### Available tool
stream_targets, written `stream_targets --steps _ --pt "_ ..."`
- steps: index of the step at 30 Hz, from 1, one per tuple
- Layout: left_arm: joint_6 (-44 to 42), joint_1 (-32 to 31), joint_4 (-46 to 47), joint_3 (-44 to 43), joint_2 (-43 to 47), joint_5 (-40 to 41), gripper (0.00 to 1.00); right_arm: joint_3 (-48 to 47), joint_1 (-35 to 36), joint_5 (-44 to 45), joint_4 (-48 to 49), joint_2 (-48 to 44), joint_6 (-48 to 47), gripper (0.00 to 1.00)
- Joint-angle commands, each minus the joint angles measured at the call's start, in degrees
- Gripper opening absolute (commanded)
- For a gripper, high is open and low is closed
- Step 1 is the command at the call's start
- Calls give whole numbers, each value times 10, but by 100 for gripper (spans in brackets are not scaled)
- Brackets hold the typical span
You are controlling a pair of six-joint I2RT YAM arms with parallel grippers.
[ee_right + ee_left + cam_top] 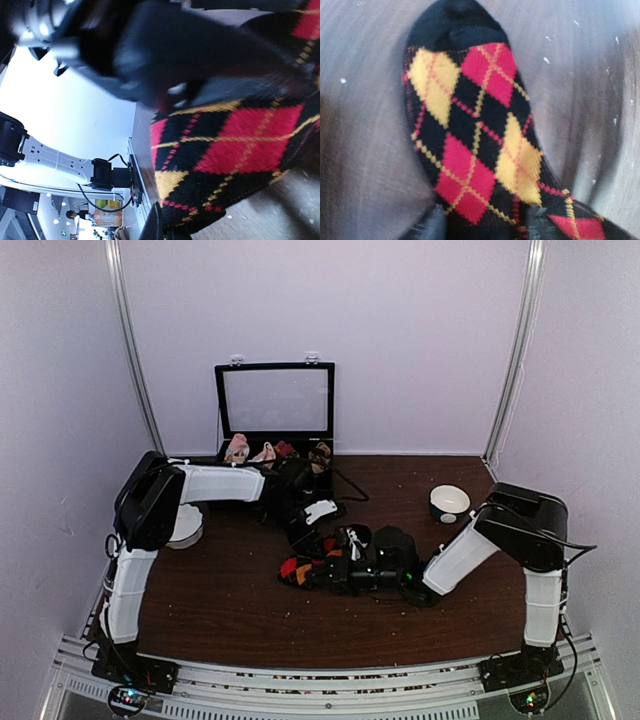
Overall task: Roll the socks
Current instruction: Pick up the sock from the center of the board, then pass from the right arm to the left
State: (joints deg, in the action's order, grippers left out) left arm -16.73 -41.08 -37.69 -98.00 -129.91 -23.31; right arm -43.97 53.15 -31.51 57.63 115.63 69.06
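A black argyle sock [293,568] with red and orange diamonds lies bunched at mid-table under both grippers. In the left wrist view the sock [470,125] stretches away over the brown table, black toe farthest, and runs between the two fingers of my left gripper [486,225], which is open. In the top view the left gripper [316,549] points down at the sock. My right gripper [335,572] reaches in from the right. In its wrist view the right gripper [177,232] is shut on the sock's [235,150] edge, with the left gripper a dark blur above.
An open black case [275,370] stands at the back with pink and white sock bundles [238,448] inside. A white bowl [449,502] sits at the right. A white round object [186,526] sits by the left arm. Crumbs dot the table.
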Motion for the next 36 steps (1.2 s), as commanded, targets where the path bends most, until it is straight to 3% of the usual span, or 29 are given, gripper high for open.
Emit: stream_targets --steps 1,3,4,15,22,32,36 --pt "-26 5 -55 53 32 74 72 40 -17 -20 131 32 132 0" --pt "-34 15 -49 69 70 73 94 50 -28 -17 161 39 156 0" --pt "-44 21 -49 76 91 70 97 53 -31 -16 171 41 168 0" --pt "-202 94 -21 259 286 45 98 54 -47 -7 200 33 221 0" --pt "-237 106 -95 299 311 -183 92 31 -44 -20 249 47 262 0" --pt "-199 97 -84 268 279 -331 94 12 -25 -54 272 45 265 0" --pt "-183 97 -111 242 247 -376 90 6 -23 -58 273 51 266 0"
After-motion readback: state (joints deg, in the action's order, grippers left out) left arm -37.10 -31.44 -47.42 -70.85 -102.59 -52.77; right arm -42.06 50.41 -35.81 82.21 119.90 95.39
